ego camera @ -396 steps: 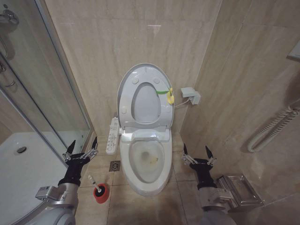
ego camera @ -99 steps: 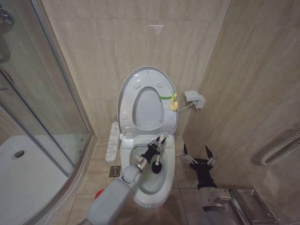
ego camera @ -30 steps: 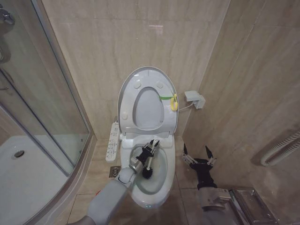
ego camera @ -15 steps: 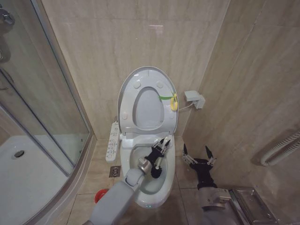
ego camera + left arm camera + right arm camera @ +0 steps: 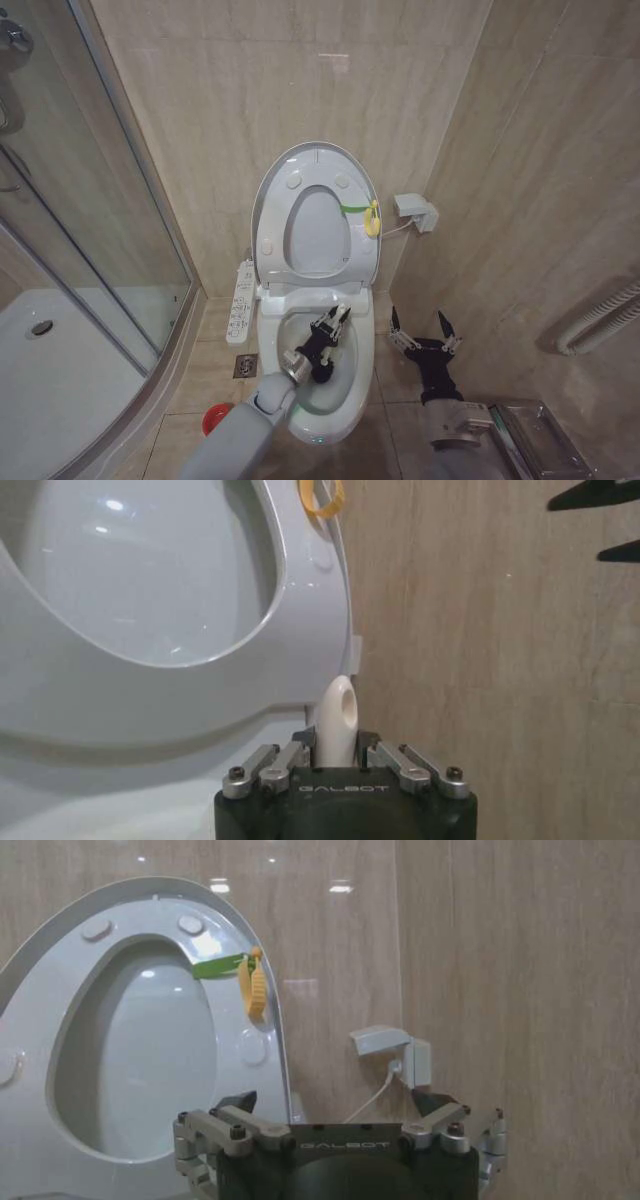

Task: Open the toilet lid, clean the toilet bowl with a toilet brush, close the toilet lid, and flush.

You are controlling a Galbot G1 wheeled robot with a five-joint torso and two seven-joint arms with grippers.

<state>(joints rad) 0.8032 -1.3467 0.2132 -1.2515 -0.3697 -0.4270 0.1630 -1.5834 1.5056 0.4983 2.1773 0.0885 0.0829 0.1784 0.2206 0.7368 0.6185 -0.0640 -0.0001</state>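
Now left gripper (image 5: 331,327) gripping toilet brush (image 5: 322,368)

The left arm reached forward and slightly right from the near left, its gripper (image 5: 329,330) clamped on a white handle with the wrist roughly level, while the right arm waited low on the right, its gripper (image 5: 420,327) spread and pointing to the far side.

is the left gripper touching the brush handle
Touching. In the left wrist view the left gripper is shut on the white brush handle, which sticks out between its fingers; the head view shows it over the bowl.
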